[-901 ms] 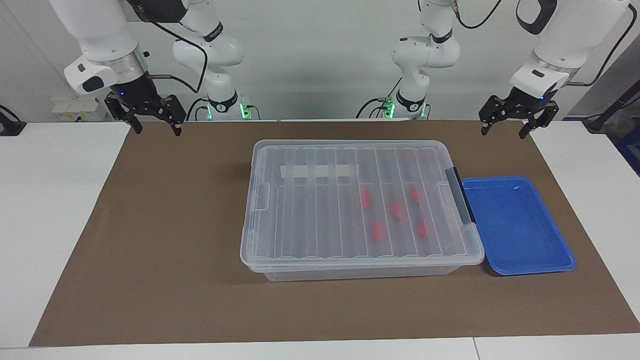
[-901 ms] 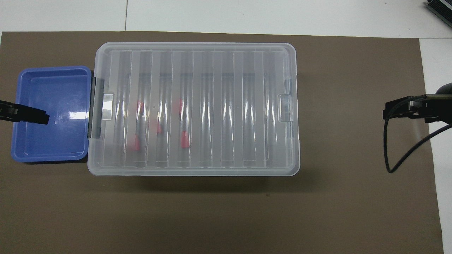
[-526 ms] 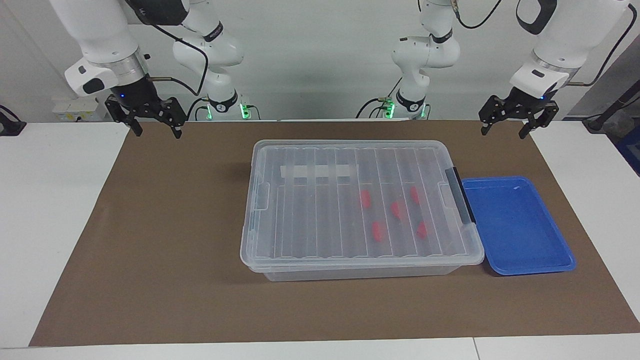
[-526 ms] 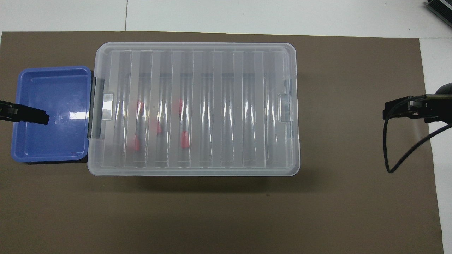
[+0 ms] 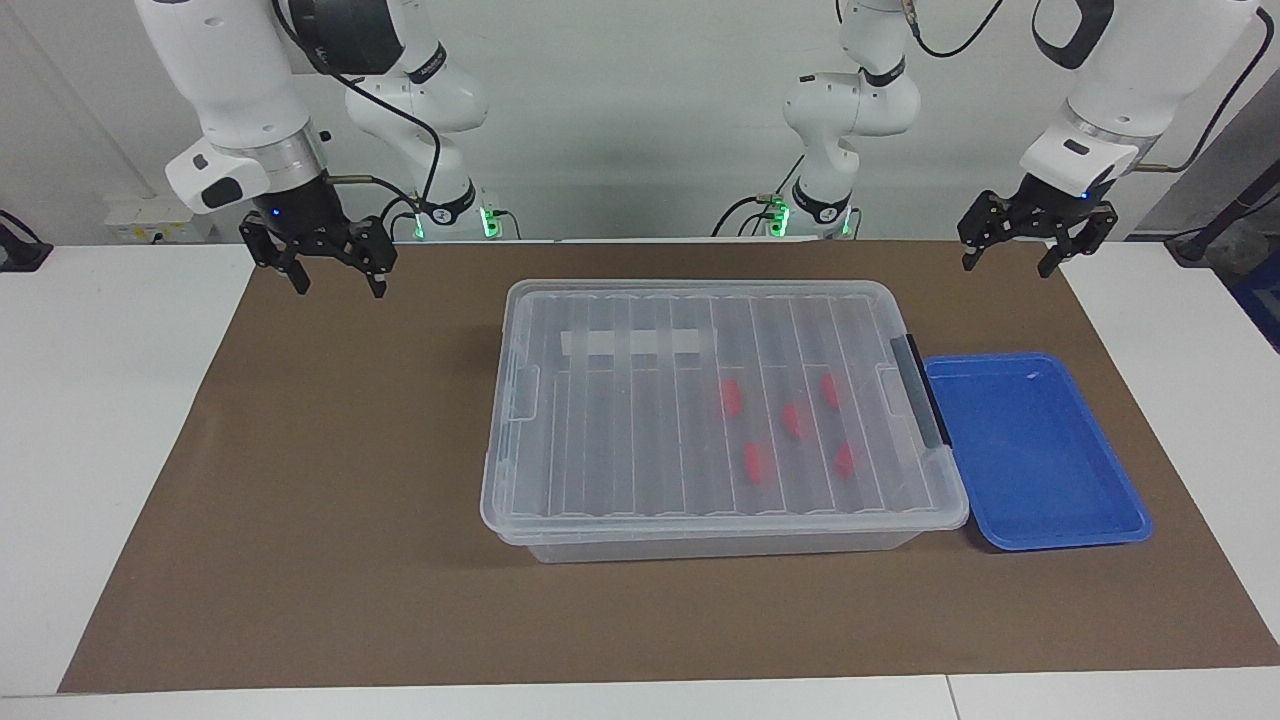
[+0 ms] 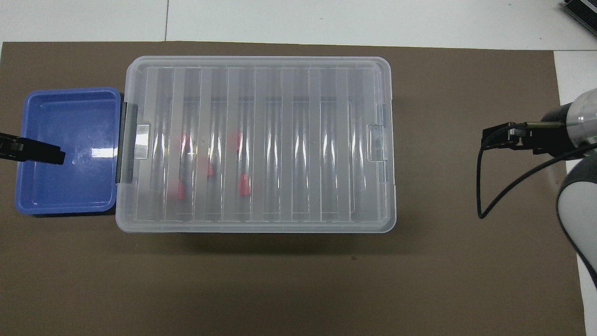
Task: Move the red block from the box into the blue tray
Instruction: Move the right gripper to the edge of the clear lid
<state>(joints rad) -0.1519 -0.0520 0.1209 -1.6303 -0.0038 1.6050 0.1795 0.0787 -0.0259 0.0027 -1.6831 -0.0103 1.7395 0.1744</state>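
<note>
The box (image 5: 640,420) (image 6: 261,93) is a clear bin with its ribbed lid on, in the middle of the mat. Several red blocks (image 5: 792,420) (image 6: 242,184) show through the lid, in the half toward the left arm's end. The blue tray (image 5: 1030,450) (image 6: 65,186) lies empty against that end of the box. My left gripper (image 5: 1005,268) hangs open and holds nothing, over the mat's edge; one of its fingers (image 6: 46,153) shows over the tray from above. My right gripper (image 5: 340,290) hangs open and holds nothing, over the mat toward the right arm's end.
A brown mat (image 5: 350,500) covers most of the white table (image 5: 100,450). The box has a black handle bar (image 5: 925,390) at the tray end and a whitish strip (image 5: 640,343) showing through the lid. A black cable (image 6: 480,186) loops off the right arm.
The right arm has swung in toward the box and come a little lower. The left arm, the box and the tray have not moved.
</note>
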